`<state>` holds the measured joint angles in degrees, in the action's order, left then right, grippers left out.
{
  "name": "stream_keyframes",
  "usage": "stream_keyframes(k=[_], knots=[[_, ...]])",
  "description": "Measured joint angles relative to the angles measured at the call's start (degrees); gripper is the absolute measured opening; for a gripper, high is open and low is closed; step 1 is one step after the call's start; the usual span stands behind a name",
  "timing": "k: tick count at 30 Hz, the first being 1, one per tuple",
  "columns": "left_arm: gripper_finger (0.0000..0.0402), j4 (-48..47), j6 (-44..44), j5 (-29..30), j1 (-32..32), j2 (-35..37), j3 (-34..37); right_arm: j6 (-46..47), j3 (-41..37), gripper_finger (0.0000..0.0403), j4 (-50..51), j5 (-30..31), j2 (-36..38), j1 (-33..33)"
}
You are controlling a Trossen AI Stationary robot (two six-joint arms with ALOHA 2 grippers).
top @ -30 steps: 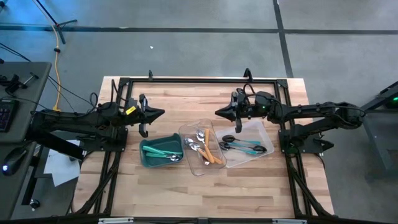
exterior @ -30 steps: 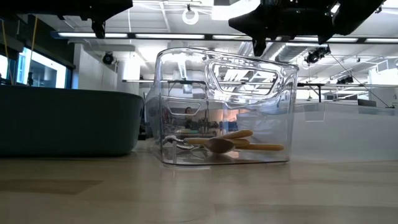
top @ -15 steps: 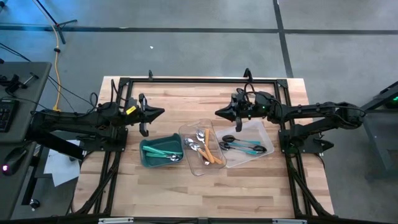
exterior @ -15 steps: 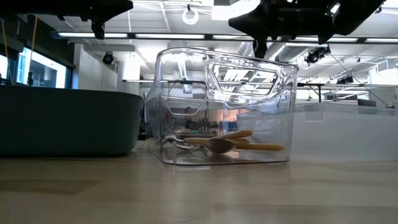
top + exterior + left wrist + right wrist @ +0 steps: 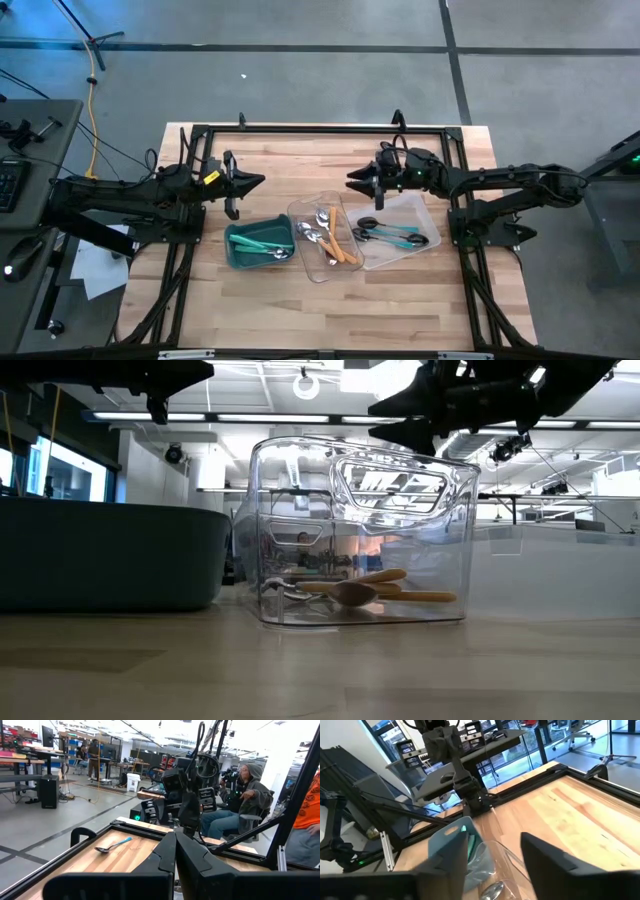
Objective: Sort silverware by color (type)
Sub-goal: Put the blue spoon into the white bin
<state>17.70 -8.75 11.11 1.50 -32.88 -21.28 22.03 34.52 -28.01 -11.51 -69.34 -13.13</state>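
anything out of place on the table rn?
One teal-handled spoon lies loose on the bare table, outside every container. The middle clear tray also sits askew.

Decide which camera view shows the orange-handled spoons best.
The high view: the orange-handled spoons lie fully visible inside the middle clear tray. The low view shows them side-on through the tray wall. Neither wrist view shows their handles.
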Motion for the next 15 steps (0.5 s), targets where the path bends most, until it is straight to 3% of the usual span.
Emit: stream_keyframes(k=[5, 10, 15], knots=[[0.0000, -0.01, 0.00, 0.56, 0.00, 0.00, 0.00, 0.01, 0.00, 0.0221, 0.19, -0.06, 0.00, 0.01], [0.0000, -0.03, 0.00, 1.07, 0.00, 0.01, 0.00, 1.46, 0.00, 0.0237, 0.19, 0.13, -0.01, 0.01], [0.0000, -0.05, 0.00, 1.31, 0.00, 0.00, 0.00, 12.71, 5.76, 0.0231, 6.79, 11.78, -0.02, -0.77]])
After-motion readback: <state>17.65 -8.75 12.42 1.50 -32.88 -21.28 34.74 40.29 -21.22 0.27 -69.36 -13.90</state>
